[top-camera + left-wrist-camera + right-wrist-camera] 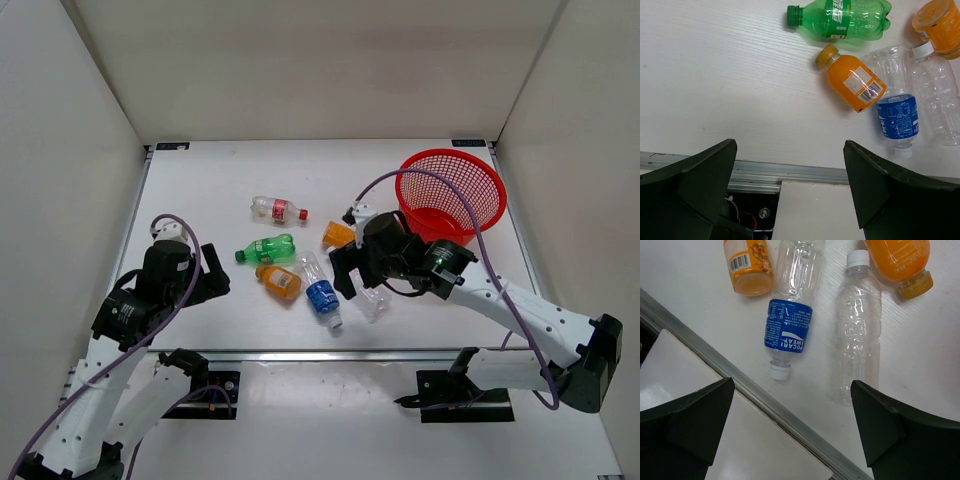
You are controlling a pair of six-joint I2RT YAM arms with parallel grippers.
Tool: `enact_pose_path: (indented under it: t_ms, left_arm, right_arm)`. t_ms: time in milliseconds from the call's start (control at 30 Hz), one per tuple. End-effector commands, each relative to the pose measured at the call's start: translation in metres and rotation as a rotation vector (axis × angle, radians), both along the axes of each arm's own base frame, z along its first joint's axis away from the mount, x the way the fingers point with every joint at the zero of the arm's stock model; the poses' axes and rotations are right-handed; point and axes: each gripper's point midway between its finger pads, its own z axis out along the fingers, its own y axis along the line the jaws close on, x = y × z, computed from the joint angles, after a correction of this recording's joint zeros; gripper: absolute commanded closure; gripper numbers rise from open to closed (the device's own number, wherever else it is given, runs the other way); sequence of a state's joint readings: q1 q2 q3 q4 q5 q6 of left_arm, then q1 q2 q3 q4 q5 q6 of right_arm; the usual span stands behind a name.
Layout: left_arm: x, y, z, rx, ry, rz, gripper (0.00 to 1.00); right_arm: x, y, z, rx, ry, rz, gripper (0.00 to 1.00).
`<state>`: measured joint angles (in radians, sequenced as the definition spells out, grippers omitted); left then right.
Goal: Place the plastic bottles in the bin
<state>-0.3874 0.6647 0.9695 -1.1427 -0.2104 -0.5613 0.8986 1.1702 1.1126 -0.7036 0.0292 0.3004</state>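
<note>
Six plastic bottles lie on the white table: clear with red label (278,209), green (267,248), orange (279,281), a second orange (338,234), clear with blue label (320,292) and plain clear (372,300). The red mesh bin (450,195) stands at the back right and looks empty. My right gripper (345,272) is open and empty, hovering above the plain clear bottle (857,325) and the blue-label bottle (788,325). My left gripper (215,272) is open and empty, left of the orange bottle (852,80) and the green bottle (840,20).
A metal rail (330,352) runs along the table's near edge, below both grippers. White walls enclose the table on the left, back and right. The right arm's purple cable (420,180) arcs over the bin's front.
</note>
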Motion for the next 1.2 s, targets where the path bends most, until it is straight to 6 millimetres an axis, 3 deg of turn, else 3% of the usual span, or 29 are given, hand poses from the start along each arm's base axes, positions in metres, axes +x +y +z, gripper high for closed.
enact_pose_path:
  t_ms: [0, 167, 400, 600, 767, 867, 1067, 1100, 1167]
  left_arm:
    - [-0.005, 0.008, 0.005, 0.029, 0.014, 0.016, 0.01]
    - [-0.006, -0.004, 0.003, -0.017, 0.006, -0.029, 0.01]
    - [-0.011, -0.007, -0.002, -0.017, 0.022, -0.064, 0.01]
    - [-0.011, -0.009, -0.01, -0.009, 0.042, -0.078, 0.02]
    - [-0.011, -0.009, -0.012, -0.011, 0.05, -0.074, 0.01]
    - [-0.008, -0.016, -0.014, -0.027, 0.053, -0.102, 0.01]
    - [-0.002, -0.018, -0.015, -0.016, 0.064, -0.111, 0.01]
    - [-0.002, -0.018, -0.016, -0.012, 0.067, -0.115, 0.01]
    - [-0.001, -0.018, -0.015, -0.019, 0.059, -0.112, 0.01]
  right_arm:
    - [0.003, 0.002, 0.006, -0.021, -0.089, 0.057, 0.01]
    - [0.009, 0.002, -0.009, -0.036, -0.157, 0.06, 0.01]
    - [0.032, -0.009, -0.069, -0.241, -0.147, 0.019, 0.01]
    - [0.052, -0.011, -0.092, -0.243, -0.119, -0.007, 0.06]
    - [0.055, -0.022, -0.123, -0.27, -0.113, 0.008, 0.06]
    - [0.051, -0.018, -0.135, -0.228, -0.095, 0.04, 0.09]
    - [0.042, -0.028, -0.156, -0.22, -0.038, 0.024, 0.23]
    - [0.041, -0.03, -0.157, -0.228, -0.032, 0.013, 0.34]
    - [0.04, -0.036, -0.156, -0.239, -0.02, -0.01, 0.42]
